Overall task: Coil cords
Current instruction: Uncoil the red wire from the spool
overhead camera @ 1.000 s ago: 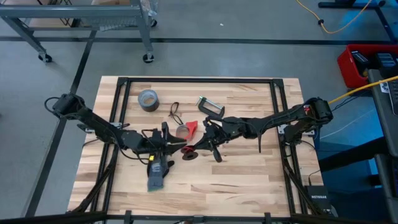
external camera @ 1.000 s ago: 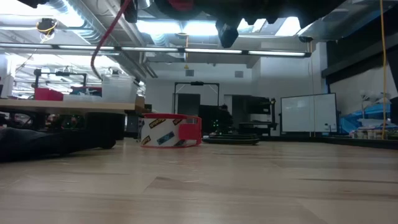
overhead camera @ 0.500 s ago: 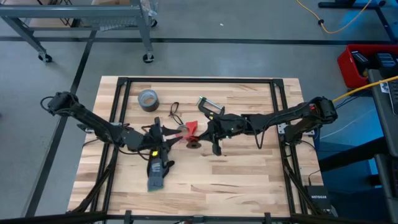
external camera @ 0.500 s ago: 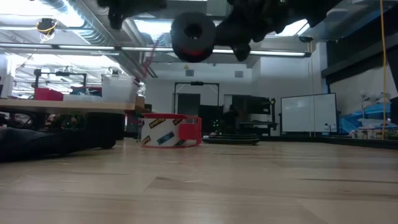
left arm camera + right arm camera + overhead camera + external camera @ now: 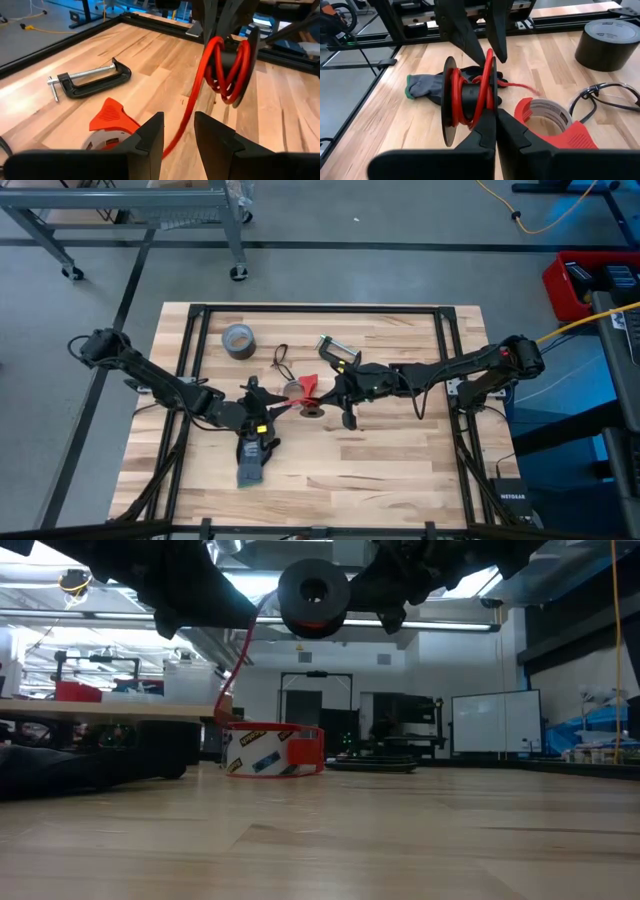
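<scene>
A black spool [image 5: 470,97] wound with the red cord [image 5: 461,95] hangs above the table's middle [image 5: 312,412], and my right gripper [image 5: 496,131] is shut on it. The red cord's free run [image 5: 192,102] goes from the spool [image 5: 230,60] toward the table's left, down between the fingers of my open left gripper [image 5: 178,137], which stands left of the spool [image 5: 266,408]. In the low view the spool [image 5: 313,595] faces the camera and the cord [image 5: 236,665] slants down from it. A pair of clear glasses with black arms lies on the table toward the far edge. My left gripper has the red cord [image 5: 172,145] running through the gap between its two fingers; whether a finger touches it, I cannot tell. My right gripper pinches the rim of one spool flange [image 5: 493,102] between its two fingers, coming slanting down from the table's right. The spool is lifted clear, its flanges upright and its axis level.
A red tape dispenser with its tape ring [image 5: 300,387] sits just beyond the spool. A black C-clamp [image 5: 338,352] and a grey duct-tape roll [image 5: 238,338] lie farther back. A dark glove [image 5: 250,460] lies near the front left.
My right gripper has turned at the wrist and swung the spool a little toward the far edge; its round face now shows in the low view. My left gripper has sunk and tipped downward left of the spool, and the red cord now slants down from the spool to it.
</scene>
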You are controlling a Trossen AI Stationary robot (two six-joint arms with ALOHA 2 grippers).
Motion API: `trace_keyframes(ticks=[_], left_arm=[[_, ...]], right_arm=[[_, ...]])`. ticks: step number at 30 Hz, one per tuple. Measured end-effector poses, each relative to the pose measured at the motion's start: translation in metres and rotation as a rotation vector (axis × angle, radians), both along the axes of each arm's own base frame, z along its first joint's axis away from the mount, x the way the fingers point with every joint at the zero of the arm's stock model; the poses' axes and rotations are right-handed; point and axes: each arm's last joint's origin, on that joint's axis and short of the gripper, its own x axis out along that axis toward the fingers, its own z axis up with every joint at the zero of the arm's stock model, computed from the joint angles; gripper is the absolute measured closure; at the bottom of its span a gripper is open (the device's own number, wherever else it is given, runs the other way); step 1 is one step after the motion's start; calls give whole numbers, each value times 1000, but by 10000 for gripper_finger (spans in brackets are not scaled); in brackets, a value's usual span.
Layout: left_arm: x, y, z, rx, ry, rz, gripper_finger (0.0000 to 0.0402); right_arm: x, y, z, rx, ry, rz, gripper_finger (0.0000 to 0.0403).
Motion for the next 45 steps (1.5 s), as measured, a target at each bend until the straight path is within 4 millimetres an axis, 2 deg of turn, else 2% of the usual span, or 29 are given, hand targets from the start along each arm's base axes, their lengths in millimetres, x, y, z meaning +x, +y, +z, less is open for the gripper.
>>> trace_keyframes(ticks=[16, 24, 37, 45], left_arm=[[7, -2, -7, 0, -6, 5, 307], [8, -2, -5, -17, -27, 7, 393], [14, -3, 14, -177, -244, -9, 398], [21, 7, 22, -261, -340, -40, 400]], right_arm=[[2, 1, 5, 19, -58, 19, 402], [1, -1, 1, -14, -15, -48, 402], [0, -7, -1, -87, -2, -224, 402], [2, -10, 5, -97, -69, -335, 402]])
